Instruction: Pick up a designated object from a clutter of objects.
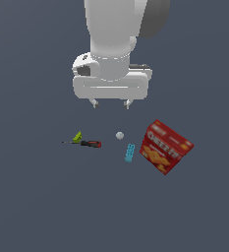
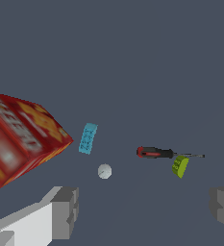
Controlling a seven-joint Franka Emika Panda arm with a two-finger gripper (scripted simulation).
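Observation:
The designated object is a tiny yellow-green wedge (image 1: 77, 137) (image 2: 180, 166), lying against the shaft of a red-and-black screwdriver (image 1: 88, 143) (image 2: 155, 153). Around it is the clutter of objects: a small grey ball (image 1: 119, 135) (image 2: 104, 171), a teal studded block (image 1: 129, 152) (image 2: 88, 138) and a red cracker box (image 1: 165, 146) (image 2: 22, 137). My gripper (image 1: 110, 104) (image 2: 144, 209) hangs open well above the floor, with nothing between its fingers. It is above and toward the exterior view's right of the wedge, roughly over the ball.
All the items lie on a flat dark grey floor (image 1: 47, 197). The cracker box stands tilted at the exterior view's right and is the tallest thing here.

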